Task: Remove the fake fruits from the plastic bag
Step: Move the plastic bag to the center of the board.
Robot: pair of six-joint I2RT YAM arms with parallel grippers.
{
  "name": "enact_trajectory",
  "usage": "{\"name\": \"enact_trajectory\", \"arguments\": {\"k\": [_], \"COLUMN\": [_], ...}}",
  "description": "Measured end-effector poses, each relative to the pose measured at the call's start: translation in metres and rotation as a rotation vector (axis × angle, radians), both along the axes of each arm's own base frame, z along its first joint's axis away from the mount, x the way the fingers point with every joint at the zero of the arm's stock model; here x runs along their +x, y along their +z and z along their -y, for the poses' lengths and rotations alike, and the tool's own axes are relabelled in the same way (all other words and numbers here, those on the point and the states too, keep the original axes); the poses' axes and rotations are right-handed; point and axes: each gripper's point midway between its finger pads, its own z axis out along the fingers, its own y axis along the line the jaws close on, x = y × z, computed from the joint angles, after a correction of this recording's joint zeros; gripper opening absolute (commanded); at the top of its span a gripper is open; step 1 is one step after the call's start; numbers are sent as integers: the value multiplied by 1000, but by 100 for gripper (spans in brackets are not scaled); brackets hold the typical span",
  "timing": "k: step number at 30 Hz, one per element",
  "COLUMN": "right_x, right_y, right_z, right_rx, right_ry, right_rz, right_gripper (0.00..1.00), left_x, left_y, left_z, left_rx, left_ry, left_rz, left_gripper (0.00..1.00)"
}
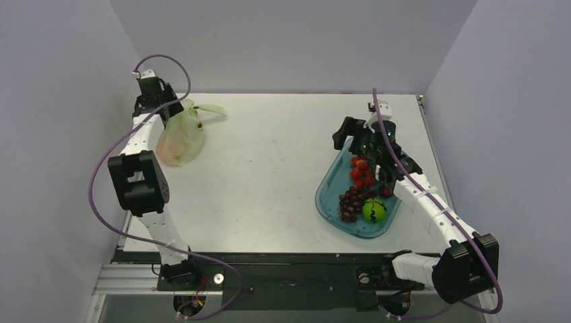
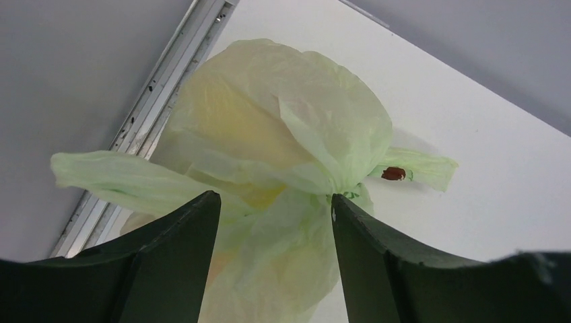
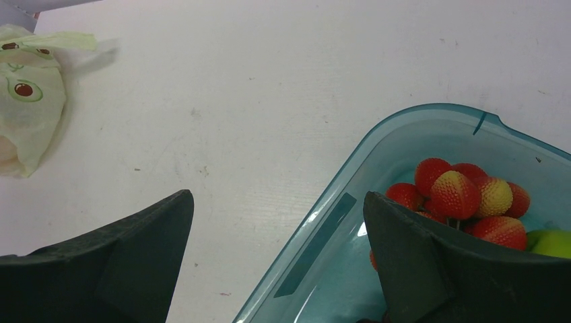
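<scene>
Ahead of the left end effector [image 2: 273, 196], the bag [image 2: 283, 114] is seen as pale translucent green, tinted yellow and orange within, and printed with a round dark-brown mark [image 2: 394, 173]. Beneath the right end effector [image 3: 277, 196], a translucent teal tray [image 3: 404, 124] is shown holding a red cluster [image 3: 464, 195] patched with yellow. The bench [image 3: 269, 87] is white.

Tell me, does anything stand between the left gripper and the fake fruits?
Yes: the plastic bag. The fake fruits show as orange and yellow shapes through its film; its gathered neck sits beyond the open left gripper's right fingertip.
</scene>
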Motion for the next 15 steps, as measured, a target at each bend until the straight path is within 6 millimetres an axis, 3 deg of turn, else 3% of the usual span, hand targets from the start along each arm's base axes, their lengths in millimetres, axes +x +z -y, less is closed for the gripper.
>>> {"name": "enact_trajectory", "arguments": {"k": [4, 6, 11, 13, 15], "right_x": [1, 0, 0, 0, 0], "right_y": [1, 1, 1, 1, 1], "right_z": [0, 0, 0, 0, -1], "right_rx": [-8, -12, -15, -14, -11], "right_ry": [3, 5, 6, 9, 13], "right_rz": [-4, -5, -6, -5, -4], "right_gripper": [92, 92, 92, 92, 92], "left_x": [10, 8, 3, -3, -13], "left_y": [-30, -46, -65, -76, -88], "left_z": [10, 19, 48, 60, 73], "left_rx": [-5, -21, -57, -85, -109], "left_ry": [-79, -118, -205, -231, -261], "left_rz": [-73, -118, -160, -181, -210], "left_gripper": [55, 43, 7, 0, 0]}}
